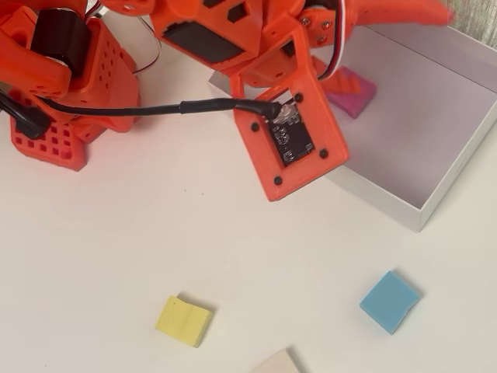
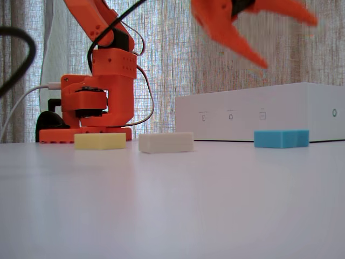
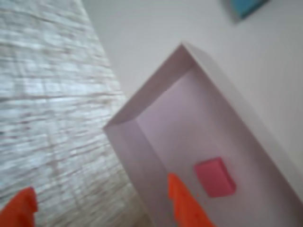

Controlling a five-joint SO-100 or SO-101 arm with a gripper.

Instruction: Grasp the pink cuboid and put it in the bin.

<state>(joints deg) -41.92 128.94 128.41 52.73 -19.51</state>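
One pink cuboid [image 3: 215,177] lies flat on the floor of the bin [image 3: 222,94], free of the tool [image 2: 288,38], which hangs above it with jaws apart and empty. Judged from this, only the retreat upward remains.

You've got a plain white table [image 1: 140,233] here, matte and clean. Sitting right on it: the bin [image 1: 458,175] up at the right edge of the overhead view, the orange arm base [image 1: 54,148] at the far left edge, a yellow block [image 1: 183,319] near the bottom edge, a blue block [image 1: 389,301] toward the bottom right corner, and a cream block [image 1: 276,364] half cut off by the bottom edge. All three blocks lie flat and well apart.
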